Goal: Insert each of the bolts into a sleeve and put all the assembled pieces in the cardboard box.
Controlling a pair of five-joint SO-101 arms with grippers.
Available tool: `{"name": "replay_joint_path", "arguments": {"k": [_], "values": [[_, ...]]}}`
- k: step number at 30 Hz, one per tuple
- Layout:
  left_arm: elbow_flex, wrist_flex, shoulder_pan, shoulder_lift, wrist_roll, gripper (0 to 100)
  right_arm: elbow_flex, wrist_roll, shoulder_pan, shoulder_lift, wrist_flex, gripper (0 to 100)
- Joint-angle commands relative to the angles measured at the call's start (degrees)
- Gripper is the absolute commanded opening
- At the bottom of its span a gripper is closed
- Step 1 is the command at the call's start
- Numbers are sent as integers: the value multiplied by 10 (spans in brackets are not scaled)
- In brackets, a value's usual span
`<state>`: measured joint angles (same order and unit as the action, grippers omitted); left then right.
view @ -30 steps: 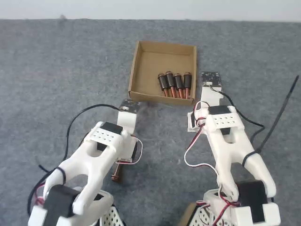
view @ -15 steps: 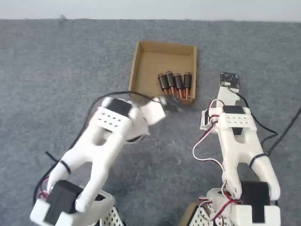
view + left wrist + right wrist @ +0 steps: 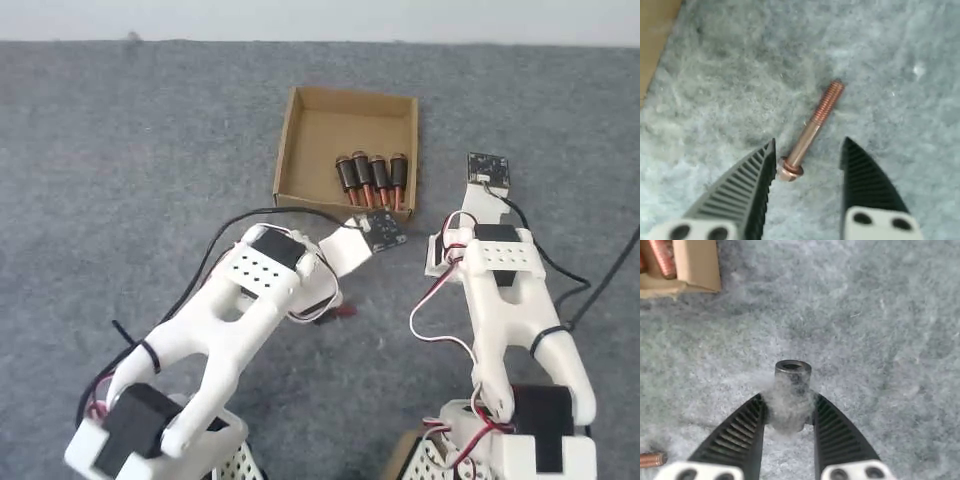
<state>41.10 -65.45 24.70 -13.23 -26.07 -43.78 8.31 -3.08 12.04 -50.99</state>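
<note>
A copper bolt (image 3: 810,131) lies flat on the grey carpet, its flanged head between the fingers of my left gripper (image 3: 807,146), which stands open around it without touching. From above, the bolt's end (image 3: 345,311) peeks out beside the left arm, just in front of the cardboard box (image 3: 296,140). My right gripper (image 3: 789,407) is shut on a black sleeve (image 3: 791,390), held upright with its hole facing up, low over the carpet to the right of the box. Several assembled pieces (image 3: 373,178) lie side by side in the box.
The box's near corner (image 3: 695,270) is close to the right gripper, and the bolt's tip (image 3: 650,459) shows beside it. The right arm (image 3: 500,270) stands right of the box, with open carpet on the table's left side.
The left arm swung from the left side toward the centre in front of the box, and the bolt now lies farther right. The right arm shifted slightly right, then held still.
</note>
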Motion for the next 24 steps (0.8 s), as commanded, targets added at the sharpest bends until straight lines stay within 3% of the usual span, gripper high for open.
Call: {"name": "replay_joint_path", "arguments": {"k": [1, 6, 15, 19, 24], "values": [[-3, 11, -2, -23, 55, 127, 3, -9, 4, 3, 7, 6], [33, 12, -1, -124, 161, 7, 3, -9, 4, 3, 8, 6], [188, 14, -2, -313, 302, 14, 3, -9, -8, 3, 9, 6], [233, 15, -2, -342, 367, 16, 3, -9, -9, 3, 9, 6], [277, 69, -2, -342, 390, 16, 3, -9, -9, 2, 9, 6]]}}
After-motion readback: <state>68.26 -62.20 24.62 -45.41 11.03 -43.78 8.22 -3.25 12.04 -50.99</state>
